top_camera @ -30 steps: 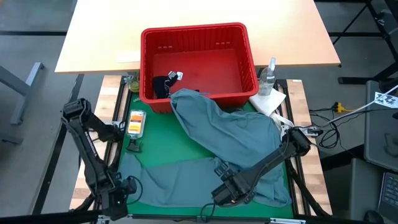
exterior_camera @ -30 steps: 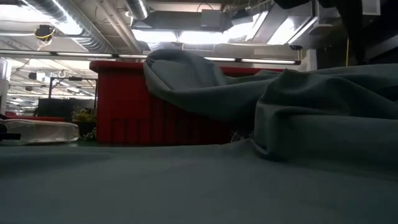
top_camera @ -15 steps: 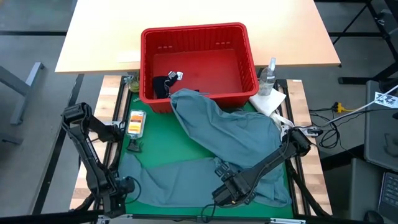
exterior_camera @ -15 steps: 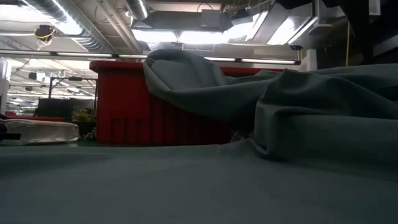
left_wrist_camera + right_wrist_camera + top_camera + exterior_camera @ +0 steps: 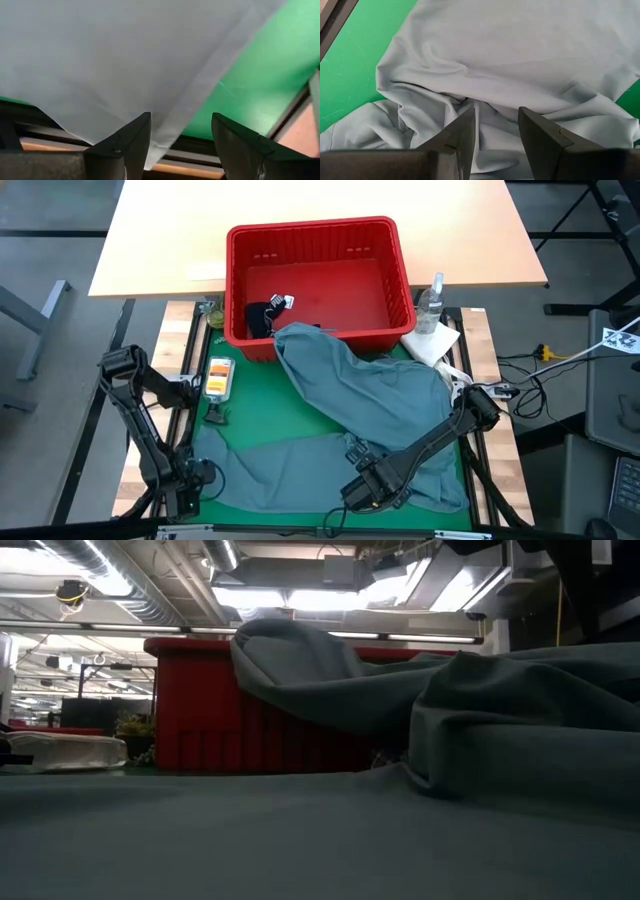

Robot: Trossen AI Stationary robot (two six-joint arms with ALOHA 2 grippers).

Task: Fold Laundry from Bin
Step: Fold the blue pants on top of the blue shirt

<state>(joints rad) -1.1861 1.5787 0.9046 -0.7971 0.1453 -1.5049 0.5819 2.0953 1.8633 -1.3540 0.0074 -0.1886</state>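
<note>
Large grey-blue garment (image 5: pixel 360 405) spread over the green mat (image 5: pixel 255 405) on the bench, one end draped over the near rim of the red bin (image 5: pixel 318 228) and hanging inside, the rest sprawled toward the near right corner. Long axis running diagonally, from the bin's near wall down to the near right, with a second flap lying crosswise along the near edge toward the left. Probably still one end over the bin's rim because only most of it has been hauled out for flattening.

Left hand (image 5: pixel 190 490) at the near left corner, fingers (image 5: pixel 127 145) spread, nothing pinched; the garment's hem corner lying just beyond them (apparently laid there to square the cloth with the mat's edge). Right hand (image 5: pixel 365 492) low over the crumpled near-right part, fingers (image 5: pixel 462 135) parted over a bunched fold, not visibly clamping any cloth; likely poised to smooth or gather that ridge.

A dark navy garment (image 5: pixel 262 317) remaining in the bin's left end. Spray bottle (image 5: pixel 432 300) and white paper towel (image 5: pixel 432 343) just right of the bin, clear of the work.
</note>
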